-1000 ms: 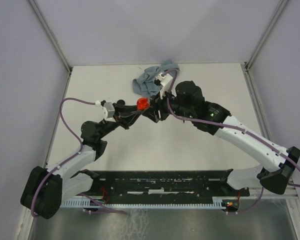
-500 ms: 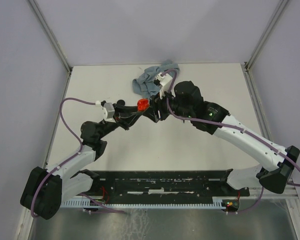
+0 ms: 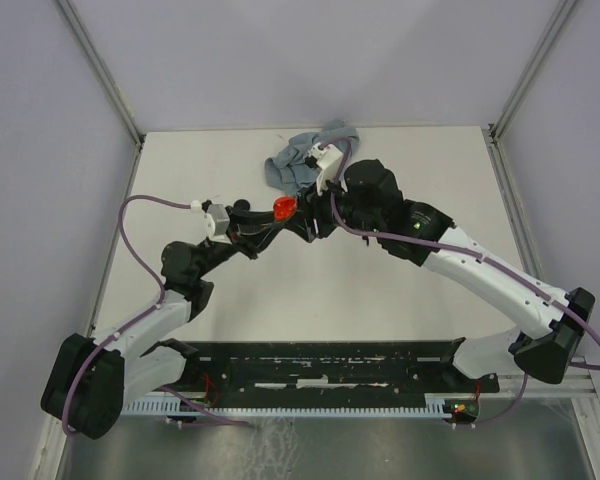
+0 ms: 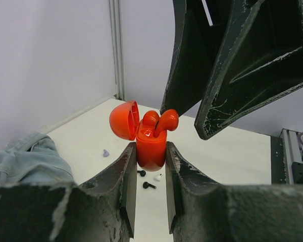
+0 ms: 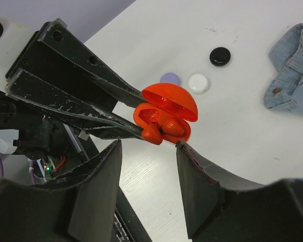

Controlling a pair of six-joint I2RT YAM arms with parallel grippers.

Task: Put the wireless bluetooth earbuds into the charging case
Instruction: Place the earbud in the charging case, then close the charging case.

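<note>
Crumpled light-blue denim cloth [image 3: 292, 165] lies at the far side of the white surface [image 3: 450, 165].
Right wrist view: black disc [image 5: 220, 56], white disc [image 5: 198, 83] and lilac disc [image 5: 169, 78] lie flat on the surface near the cloth.
White and lilac discs sit just beside each other, lilac partly hidden; black disc sits apart.

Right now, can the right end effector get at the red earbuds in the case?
Probably yes: the charging case is open, the right end effector stands open beside the red earbuds, nothing between.
</note>
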